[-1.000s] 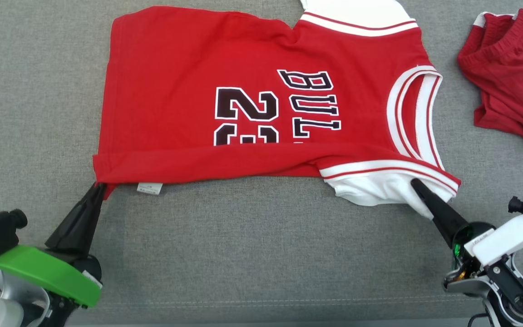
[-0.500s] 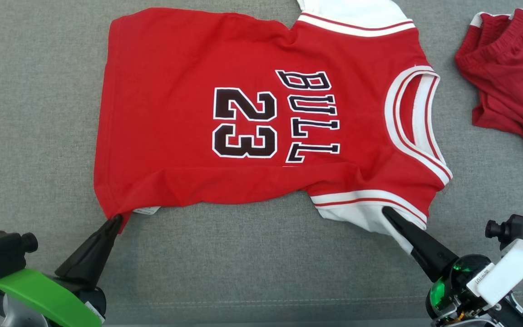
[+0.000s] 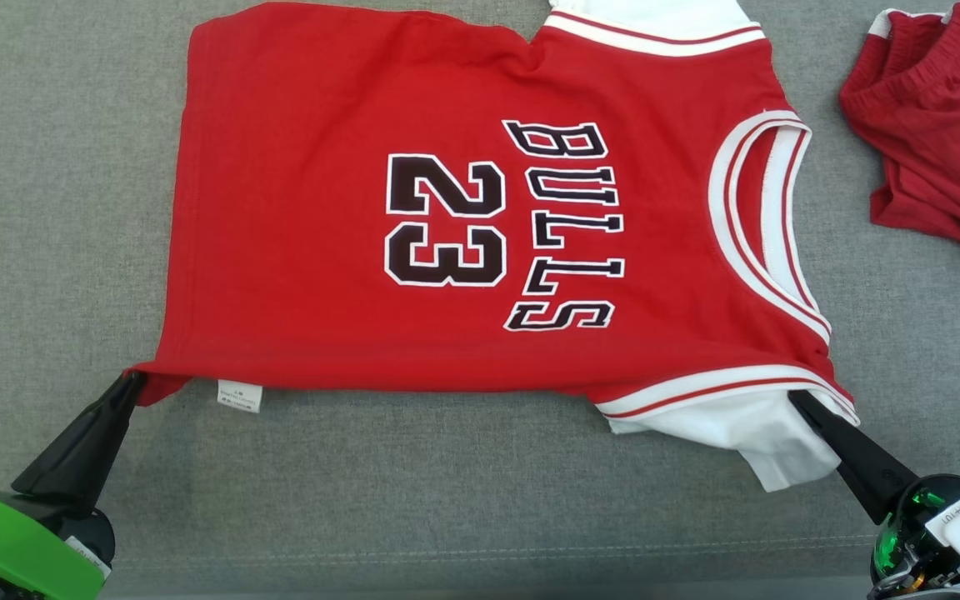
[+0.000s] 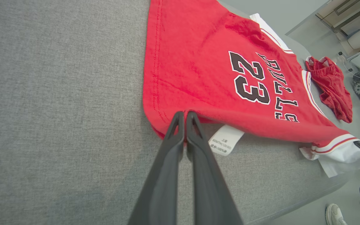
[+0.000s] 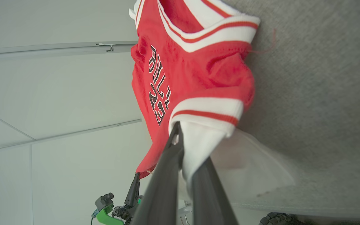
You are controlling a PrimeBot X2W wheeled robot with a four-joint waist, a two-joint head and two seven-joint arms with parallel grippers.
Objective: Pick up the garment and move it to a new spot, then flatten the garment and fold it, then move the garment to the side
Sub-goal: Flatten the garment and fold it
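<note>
The red Bulls jersey (image 3: 322, 250) lay spread on the grey cloth-covered counter (image 3: 47, 208), printed side up. The number 23 was in the middle and the neck opening pointed toward the robot's right. The left claw (image 3: 132, 383) was clenched on the near bottom corner of the jersey, just beside the white care label (image 3: 240, 396), and this corner was drawn out to a point. The right claw (image 3: 801, 404) was clenched on the near white sleeve (image 3: 747, 429); in the right wrist view the white cloth sat between its two fingers. A pair of red shorts (image 3: 938, 125) lay crumpled at the far right, apart from the jersey.
</note>
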